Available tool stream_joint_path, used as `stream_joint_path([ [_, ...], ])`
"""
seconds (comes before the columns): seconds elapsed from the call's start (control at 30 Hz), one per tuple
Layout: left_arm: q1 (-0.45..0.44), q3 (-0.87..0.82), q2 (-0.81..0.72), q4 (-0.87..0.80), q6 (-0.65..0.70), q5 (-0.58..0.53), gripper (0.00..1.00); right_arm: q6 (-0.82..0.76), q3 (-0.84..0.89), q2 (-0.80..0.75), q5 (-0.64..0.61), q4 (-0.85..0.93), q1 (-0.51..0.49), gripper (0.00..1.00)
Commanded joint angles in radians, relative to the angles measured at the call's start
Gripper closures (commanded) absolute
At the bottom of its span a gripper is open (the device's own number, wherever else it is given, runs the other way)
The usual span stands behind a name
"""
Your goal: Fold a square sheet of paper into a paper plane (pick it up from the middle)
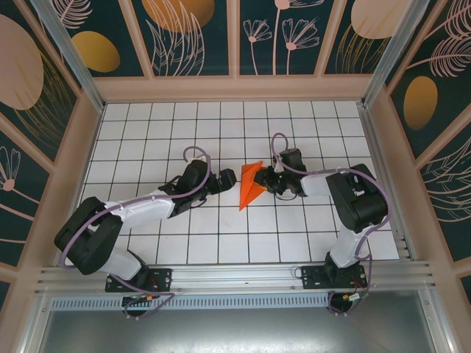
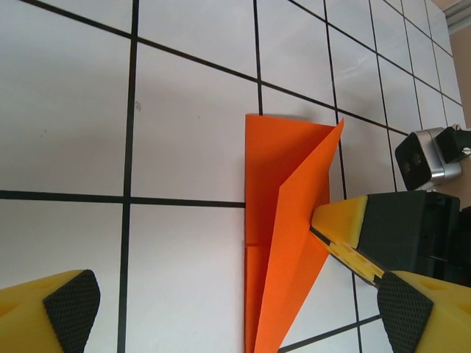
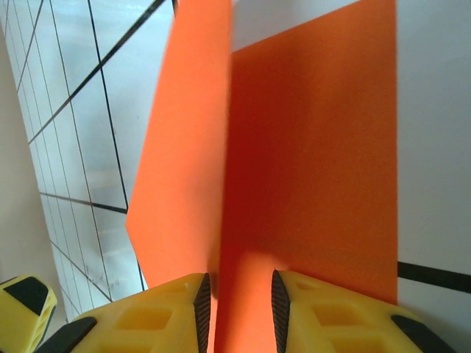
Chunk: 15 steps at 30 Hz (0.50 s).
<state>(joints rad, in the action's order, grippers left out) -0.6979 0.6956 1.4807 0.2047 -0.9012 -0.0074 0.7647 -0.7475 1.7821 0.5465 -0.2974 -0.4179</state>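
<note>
The square sheet of paper is folded into a slim orange-red paper plane [image 1: 250,187] lying on the white grid tiles, its point toward the arms. One wing [image 2: 309,191] stands tilted up from the flat part [image 2: 261,169]. My left gripper [image 1: 228,179] sits just left of it, jaws wide open with nothing between them [image 2: 235,305]. My right gripper [image 1: 266,181] meets the plane's right edge, its yellow fingertip [image 2: 335,217] touching the raised wing. Its jaws [image 3: 239,309] stand narrowly apart by the crease, with orange paper [image 3: 309,147] showing in the gap.
Wooden side walls [image 1: 73,169] and a back wall [image 1: 235,88] fence the tiled floor [image 1: 184,125]. An aluminium rail [image 1: 235,276] runs along the near edge by the arm bases. Bare tiles lie behind the plane and to both sides.
</note>
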Motion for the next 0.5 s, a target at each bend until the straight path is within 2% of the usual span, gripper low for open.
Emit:
stream_joint_path([
  [0.0, 0.011, -0.014, 0.001, 0.008, -0.019, 0.034, 0.01, -0.017, -0.005, 0.018, 0.072, -0.06, -0.016, 0.74],
  [0.07, 0.017, -0.019, -0.005, 0.013, -0.021, 0.058, 0.01, -0.011, -0.003, 0.024, 0.083, -0.08, -0.019, 0.77],
  [0.37, 0.035, -0.084, -0.065, 0.054, -0.063, 0.15, 0.01, 0.026, -0.003, 0.057, 0.119, -0.175, -0.038, 0.76],
  [0.47, 0.047, -0.114, -0.09, 0.085, -0.087, 0.183, 0.01, 0.032, -0.007, 0.056, 0.124, -0.189, -0.039, 0.83],
])
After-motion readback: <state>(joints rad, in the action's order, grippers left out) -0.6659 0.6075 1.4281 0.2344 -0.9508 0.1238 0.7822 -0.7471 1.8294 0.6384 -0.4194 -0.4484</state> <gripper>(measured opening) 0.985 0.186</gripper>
